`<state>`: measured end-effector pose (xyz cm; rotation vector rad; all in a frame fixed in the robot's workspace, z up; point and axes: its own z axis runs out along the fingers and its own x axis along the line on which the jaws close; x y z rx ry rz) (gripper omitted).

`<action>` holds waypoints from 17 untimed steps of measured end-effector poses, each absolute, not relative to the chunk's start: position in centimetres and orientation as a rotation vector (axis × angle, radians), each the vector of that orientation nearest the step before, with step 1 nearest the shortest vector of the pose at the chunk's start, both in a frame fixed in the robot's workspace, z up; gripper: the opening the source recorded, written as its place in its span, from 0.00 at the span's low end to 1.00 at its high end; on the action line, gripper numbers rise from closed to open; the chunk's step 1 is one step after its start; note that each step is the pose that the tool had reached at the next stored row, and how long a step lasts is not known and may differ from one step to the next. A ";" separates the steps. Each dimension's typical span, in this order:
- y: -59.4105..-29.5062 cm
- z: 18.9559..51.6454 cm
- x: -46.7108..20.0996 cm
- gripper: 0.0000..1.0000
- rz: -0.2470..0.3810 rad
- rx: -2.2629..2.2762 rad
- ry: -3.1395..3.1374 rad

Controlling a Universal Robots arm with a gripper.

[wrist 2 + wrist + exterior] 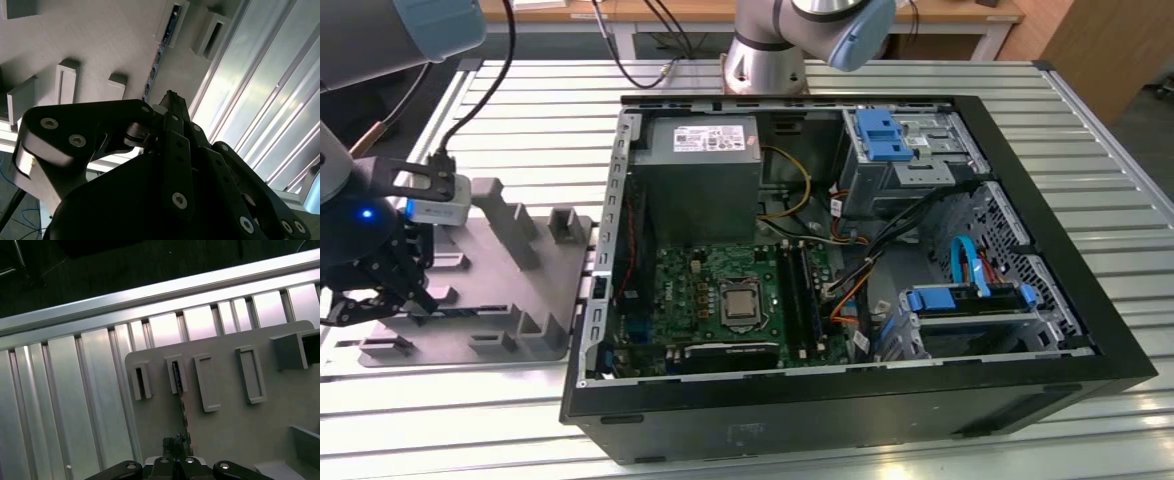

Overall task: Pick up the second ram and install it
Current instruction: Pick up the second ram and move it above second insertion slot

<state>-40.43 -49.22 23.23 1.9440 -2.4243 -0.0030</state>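
One step in hand, by my read: the pick, grasp stage, with nothing installed yet. Gripper (374,295) sits over the grey holder plate (520,290) at the exterior view's left, well apart from the case (1067,300) and the board (707,290). In both wrist views the ram (182,410) stands on edge, far end seated in a holder block (170,375), near end running right up to the gripper tips. Jaws are fully shut with nothing between them; there's no grip on the ram. Ram isn't lifted: it's in the block. Extraction calls for a straight pull along the block slot, no twist, since the stick is thin and would likely bind or flex.
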 end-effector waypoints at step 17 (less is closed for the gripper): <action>-49.2 23.2 -40.4 0.10 0.000 2.078 -2.310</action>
